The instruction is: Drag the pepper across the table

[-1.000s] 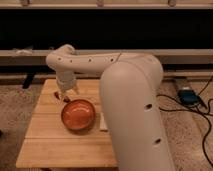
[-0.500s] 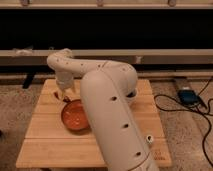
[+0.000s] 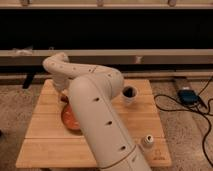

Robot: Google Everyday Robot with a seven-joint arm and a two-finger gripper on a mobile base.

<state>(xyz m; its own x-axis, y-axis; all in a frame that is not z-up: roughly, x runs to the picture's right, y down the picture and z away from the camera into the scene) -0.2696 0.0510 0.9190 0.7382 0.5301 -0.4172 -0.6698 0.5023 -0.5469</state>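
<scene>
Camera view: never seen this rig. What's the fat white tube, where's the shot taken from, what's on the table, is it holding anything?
The white tube is the robot's single arm. It rises from the bottom edge so close to the lens that it looks huge, then bends over and reaches to the far left part of the light wooden table. Where the camera is mounted isn't on record; it looks down on the table from the arm's side.

The gripper hangs low at the arm's end, just beyond the orange-red bowl, which the arm partly hides. Also on the table are a white cup with dark contents toward the far right, and a small white container near the front right edge. A blue box with cables lies on the floor to the right.

Whether anything is held can't be told, and the pepper can't be made out here.
</scene>
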